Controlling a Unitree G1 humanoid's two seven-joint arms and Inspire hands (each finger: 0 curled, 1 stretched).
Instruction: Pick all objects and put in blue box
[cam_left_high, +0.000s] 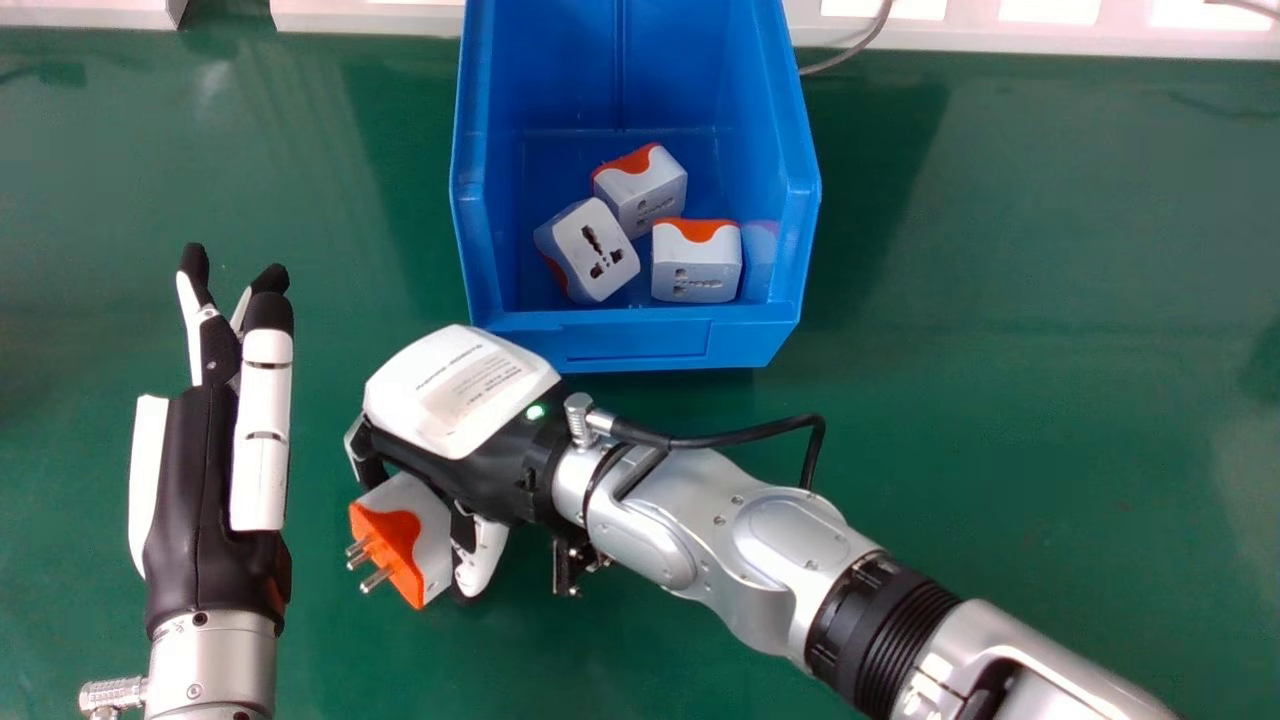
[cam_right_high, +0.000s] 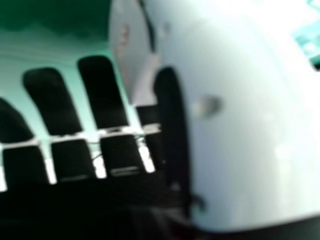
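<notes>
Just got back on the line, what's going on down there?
The robot's right hand has a white and orange plug adapter between its thumb and fingers, pins pointing away from the palm. It is on the near side of the blue box, not yet over it. Three similar adapters already lie inside the box. The left hand is off to the left, fingers extended and holding nothing.

Green tabletop, glossy, faint reflections. White frame along its far edge, brighter rectangular patches at far right. Thin grey cable curves over it, right of centre; another thin cable at far right corner.
</notes>
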